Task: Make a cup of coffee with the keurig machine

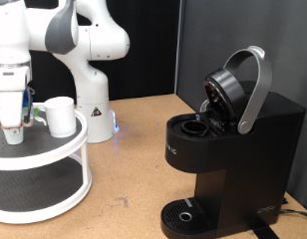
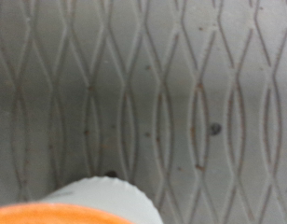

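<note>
The white cup (image 1: 61, 116) stands upright on the top tier of a round white stand (image 1: 64, 149) at the exterior view's left. My gripper (image 1: 12, 125) hangs just left of the cup, fingers pointing down at a small white pod (image 1: 13, 135) on the same tier. In the wrist view, the pod (image 2: 99, 198) shows blurred, white with an orange edge, over the grey patterned mat (image 2: 143, 84); no fingers show there. The black keurig machine (image 1: 243, 149) sits at the right with its grey lid handle (image 1: 255, 85) raised and its pod chamber (image 1: 196, 127) open.
The arm's white base (image 1: 94, 105) stands behind the stand. Brown tabletop (image 1: 134, 169) lies between stand and machine. The machine's round drip tray (image 1: 183, 214) has nothing on it. A grey backdrop (image 1: 243, 30) closes off the back right.
</note>
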